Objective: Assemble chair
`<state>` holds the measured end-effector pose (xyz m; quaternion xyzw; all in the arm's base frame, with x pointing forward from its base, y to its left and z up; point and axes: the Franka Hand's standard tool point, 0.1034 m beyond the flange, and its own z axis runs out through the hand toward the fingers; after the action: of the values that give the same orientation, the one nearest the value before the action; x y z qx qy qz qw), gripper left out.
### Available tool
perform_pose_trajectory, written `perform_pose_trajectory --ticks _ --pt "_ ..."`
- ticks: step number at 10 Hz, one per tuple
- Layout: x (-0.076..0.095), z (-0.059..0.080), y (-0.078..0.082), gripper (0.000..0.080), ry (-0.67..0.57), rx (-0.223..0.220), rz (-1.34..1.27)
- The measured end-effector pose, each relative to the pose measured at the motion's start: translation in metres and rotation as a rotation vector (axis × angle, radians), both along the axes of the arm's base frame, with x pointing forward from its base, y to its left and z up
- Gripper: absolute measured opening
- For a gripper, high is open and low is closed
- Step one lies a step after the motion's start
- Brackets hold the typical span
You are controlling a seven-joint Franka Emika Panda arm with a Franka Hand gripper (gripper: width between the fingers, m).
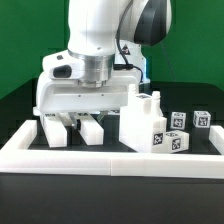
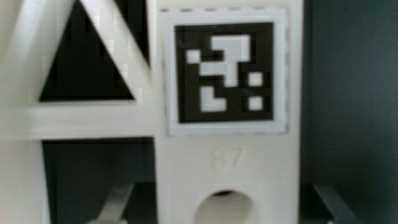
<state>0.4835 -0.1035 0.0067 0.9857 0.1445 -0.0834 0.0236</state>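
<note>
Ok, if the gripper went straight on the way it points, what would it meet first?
Most likely the tagged white chair piece: the wrist view shows it straight ahead, framed by the fingertips of the gripper. How far off it is, if at all, I cannot tell.

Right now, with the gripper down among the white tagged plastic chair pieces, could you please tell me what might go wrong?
1. In the wrist view the matte-white tagged post lies between the fingers, though whether they hold it I cannot tell; an off-centre grip might twist it.
2. In the exterior view the gripper sits low beside the partly built white blocky chair structure; a sideways move could knock it into the small tagged white cubes on the exterior view's right.
</note>
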Motion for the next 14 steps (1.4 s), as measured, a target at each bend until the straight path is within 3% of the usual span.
perform_pose_trajectory --ticks 5,11,14 --pt "0.0 0.006 0.004 0.0288 -0.006 0.001 -0.014" --pt "0.008 0.067 0.019 0.0288 -0.02 0.048 -0.025" --pt "0.008 0.066 0.019 0.0289 -0.022 0.048 -0.023"
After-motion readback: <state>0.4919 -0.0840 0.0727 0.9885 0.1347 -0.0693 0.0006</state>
